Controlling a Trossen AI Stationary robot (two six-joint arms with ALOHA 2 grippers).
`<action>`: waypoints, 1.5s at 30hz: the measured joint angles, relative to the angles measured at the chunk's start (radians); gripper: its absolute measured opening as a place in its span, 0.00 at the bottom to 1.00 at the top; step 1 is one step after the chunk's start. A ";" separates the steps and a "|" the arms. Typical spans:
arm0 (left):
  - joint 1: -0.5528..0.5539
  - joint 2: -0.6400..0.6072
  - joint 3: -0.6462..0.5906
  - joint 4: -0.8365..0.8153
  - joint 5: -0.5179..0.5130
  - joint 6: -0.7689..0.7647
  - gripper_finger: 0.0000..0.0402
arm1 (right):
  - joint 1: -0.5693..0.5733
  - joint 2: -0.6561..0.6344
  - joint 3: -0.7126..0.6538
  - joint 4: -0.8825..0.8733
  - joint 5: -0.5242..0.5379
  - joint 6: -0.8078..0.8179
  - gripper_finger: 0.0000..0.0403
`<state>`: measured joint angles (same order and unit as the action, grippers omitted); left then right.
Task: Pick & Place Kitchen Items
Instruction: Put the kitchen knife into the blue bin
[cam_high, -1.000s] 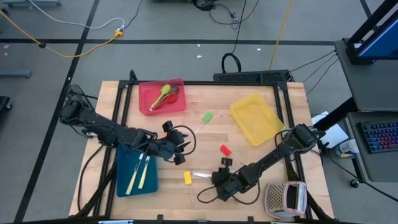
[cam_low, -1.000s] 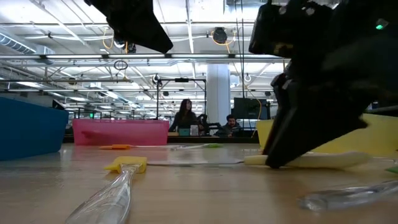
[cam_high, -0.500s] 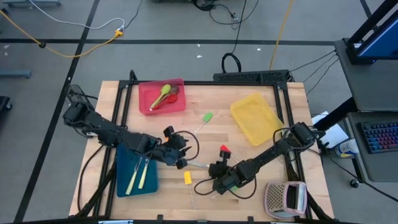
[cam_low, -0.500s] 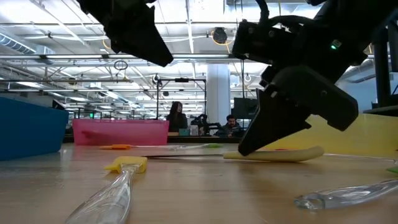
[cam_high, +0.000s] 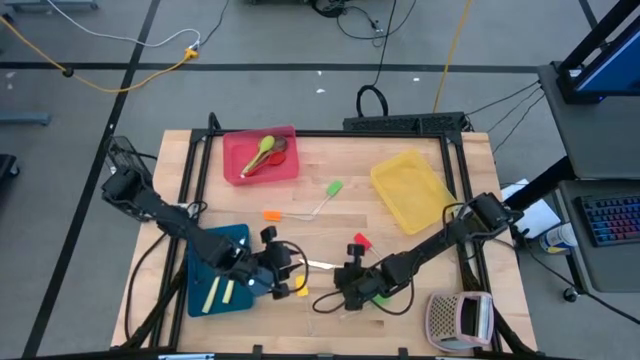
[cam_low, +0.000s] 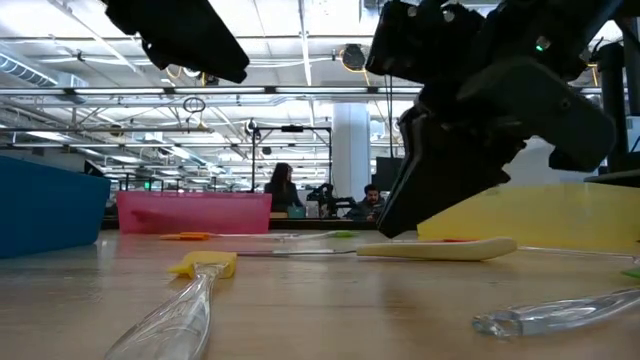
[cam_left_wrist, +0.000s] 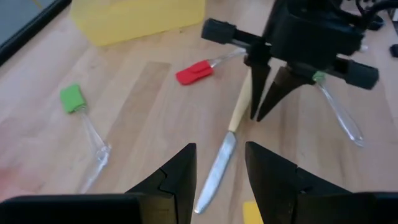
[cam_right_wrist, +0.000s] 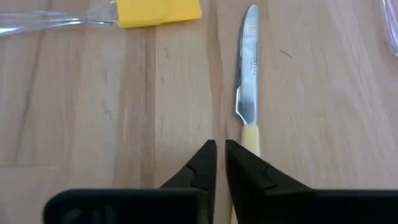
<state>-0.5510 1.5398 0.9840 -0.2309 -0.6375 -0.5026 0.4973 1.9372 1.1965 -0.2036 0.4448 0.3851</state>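
table: light wooden table (cam_high: 340, 150), both arms reaching into its front-middle strip

trays: flat blue tray (cam_high: 240, 238) at the front-left under the left arm, flat red tray (cam_high: 232, 165) at the back-left, flat yellow tray (cam_high: 410, 190) at the back-right. Red and yellow trays well clear of the action.

box: pinkish-grey perforated box (cam_high: 458, 318) on the front-right corner, not in the way

right claw: right claw (cam_right_wrist: 221, 158) is low over the table with its fingers pressed nearly together. As far as I can see it's pinching nothing.

left claw: left claw (cam_left_wrist: 216, 168) is spread and empty, facing the right one from the blue tray's side

the thing: cream-handled knife with a steel blade (cam_right_wrist: 247, 81), lying flat on bare wood between the two claws

key relation: the long axis runs claw to claw. The handle end sits just beside the right claw's fingertips, off to one side and not in the gap. The blade tip points at the left claw. The right arm is nearer the handle, so I reckon it needs to reopen and shift sideways over the handle.

neighbours: clear-handled spatula with a yellow head (cam_right_wrist: 158, 11) lies just beside the blade, close enough to get bumped. Red-headed spatula (cam_left_wrist: 193, 73) is near the handle side. Green-headed spatula (cam_left_wrist: 71, 98) and orange-headed spatula (cam_high: 272, 215) are farther back, no bother.
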 joint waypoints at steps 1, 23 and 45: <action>-0.002 0.000 0.000 -0.002 0.000 -0.004 0.36 | -0.004 0.000 0.000 0.003 0.000 -0.010 0.09; -0.005 0.000 0.000 -0.004 -0.002 0.010 0.36 | -0.007 -0.024 -0.167 0.072 0.044 0.206 0.38; -0.005 0.000 0.000 0.000 -0.053 0.020 0.36 | 0.000 -0.008 -0.491 0.885 0.138 0.044 0.14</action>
<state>-0.5560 1.5394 0.9840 -0.2307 -0.6907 -0.4829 0.4976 1.9288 0.7057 0.6816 0.5832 0.4293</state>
